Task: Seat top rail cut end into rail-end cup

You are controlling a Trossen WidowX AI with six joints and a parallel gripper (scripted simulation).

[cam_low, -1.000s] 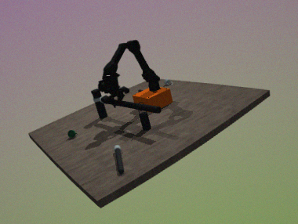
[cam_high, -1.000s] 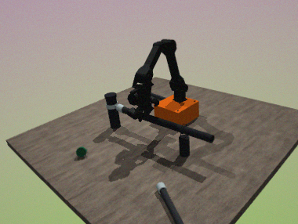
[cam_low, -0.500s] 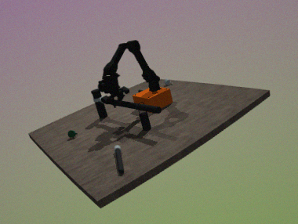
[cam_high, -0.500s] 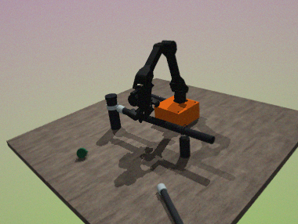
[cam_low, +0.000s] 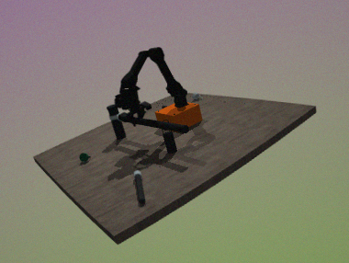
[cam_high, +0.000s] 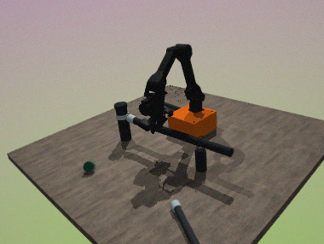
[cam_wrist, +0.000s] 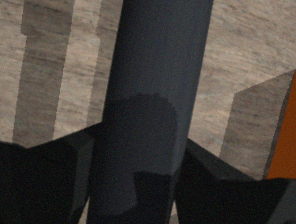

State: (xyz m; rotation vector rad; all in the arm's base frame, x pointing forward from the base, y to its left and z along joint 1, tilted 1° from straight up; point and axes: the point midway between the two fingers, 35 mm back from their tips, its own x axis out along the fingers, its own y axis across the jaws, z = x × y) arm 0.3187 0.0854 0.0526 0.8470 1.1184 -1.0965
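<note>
The dark top rail (cam_high: 192,140) (cam_low: 156,123) (cam_wrist: 155,75) runs level from the big post (cam_high: 123,124) (cam_low: 118,125) to past the short line post (cam_high: 200,159) (cam_low: 170,142) with the loop cap. A pale brace band (cam_high: 121,116) (cam_low: 114,118) sits high on the big post, just under its cap, with the pale rail-end cup (cam_high: 130,119) beside it. The rail's end lies at the cup; how deep it sits I cannot tell. My gripper (cam_high: 153,124) (cam_low: 130,115) is shut on the rail close to the cup, and the rail fills the wrist view.
The arm's orange base (cam_high: 193,120) (cam_low: 180,115) stands just behind the rail. A spare dark rail piece with a pale end (cam_high: 184,219) (cam_low: 139,186) lies near the front edge. A small green ball (cam_high: 89,166) (cam_low: 84,157) lies at the left of the wooden board (cam_high: 273,145).
</note>
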